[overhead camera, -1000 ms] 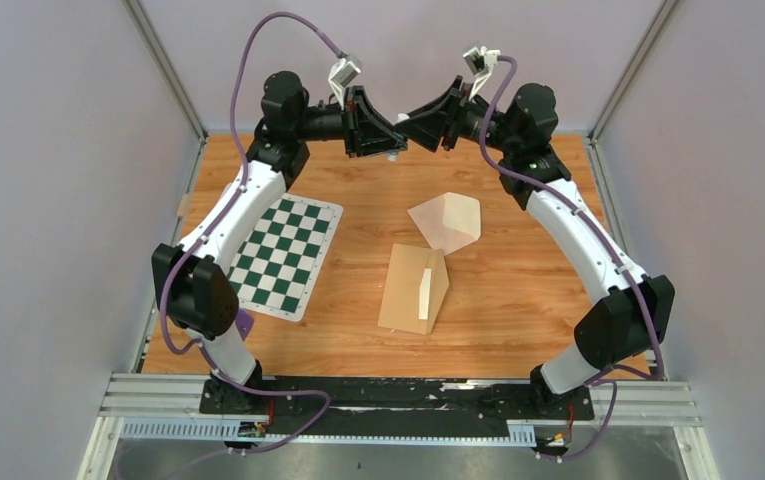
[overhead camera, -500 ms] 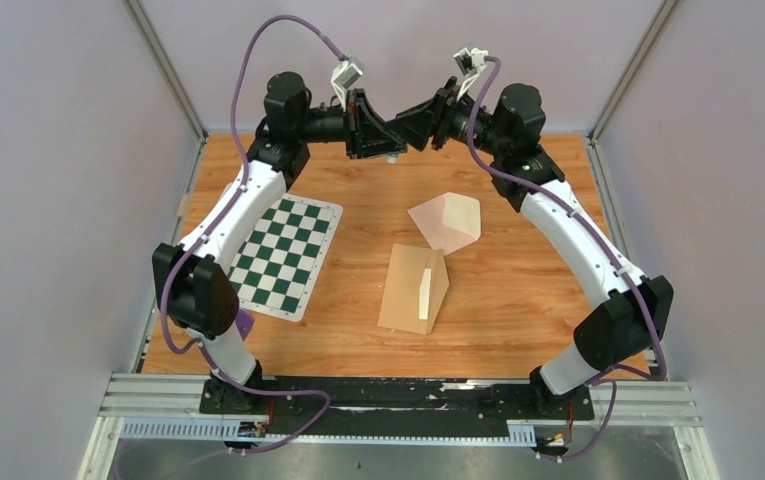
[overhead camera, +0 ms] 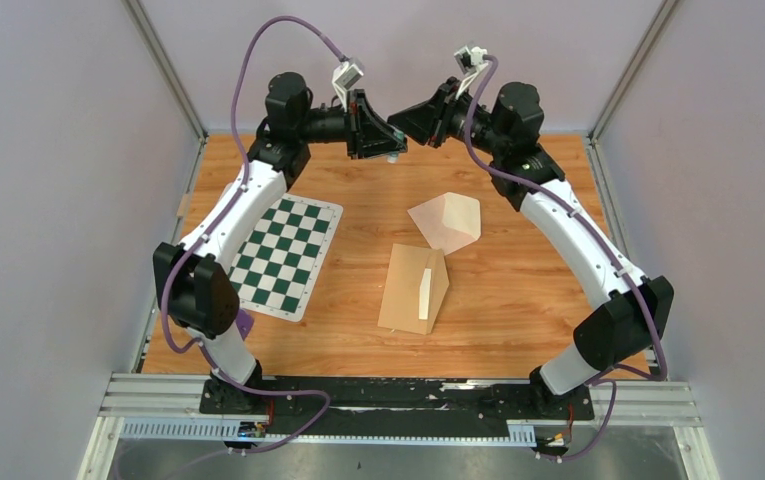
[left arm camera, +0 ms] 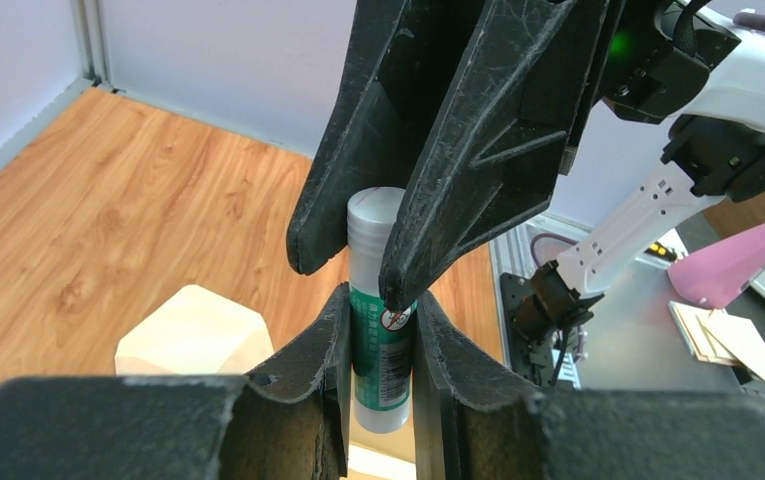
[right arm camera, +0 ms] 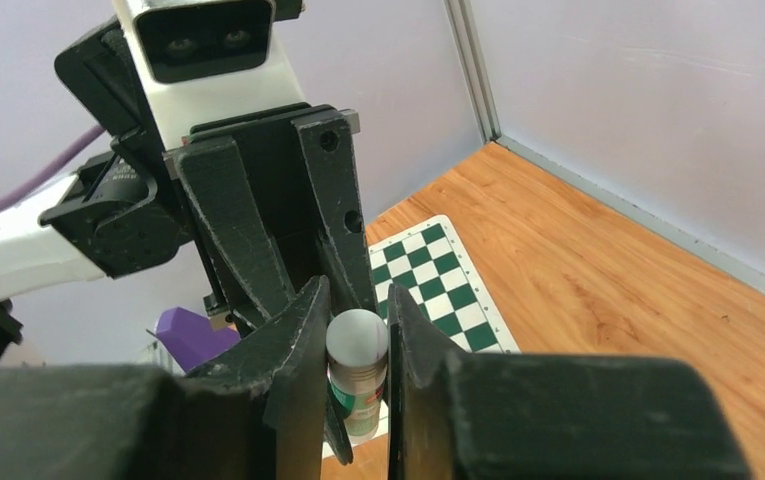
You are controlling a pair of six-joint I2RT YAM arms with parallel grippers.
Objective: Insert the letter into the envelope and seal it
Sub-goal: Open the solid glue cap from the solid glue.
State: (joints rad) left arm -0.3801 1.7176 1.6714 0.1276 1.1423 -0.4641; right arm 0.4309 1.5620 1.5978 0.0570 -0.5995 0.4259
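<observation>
A green-and-white glue stick (left arm camera: 380, 340) is held in the air over the table's far edge. My left gripper (left arm camera: 378, 300) is shut on its labelled body. My right gripper (right arm camera: 356, 300) is shut on its white cap end (right arm camera: 357, 345), so both grippers meet tip to tip (overhead camera: 394, 130). A tan envelope (overhead camera: 413, 290) lies mid-table with its flap raised and a white strip showing. A pale cream folded sheet (overhead camera: 446, 222) lies just beyond it and also shows in the left wrist view (left arm camera: 193, 335). No printed border shows on it, so I cannot tell whether it is the letter.
A green-and-white checkered mat (overhead camera: 284, 254) lies on the left of the wooden table (overhead camera: 518, 290). A purple object (overhead camera: 245, 324) sits by the left arm's base. Grey walls close in the left, right and back sides.
My right gripper has turned slightly at the wrist, closing on the glue stick. The left arm, the envelope and the cream sheet have not moved.
</observation>
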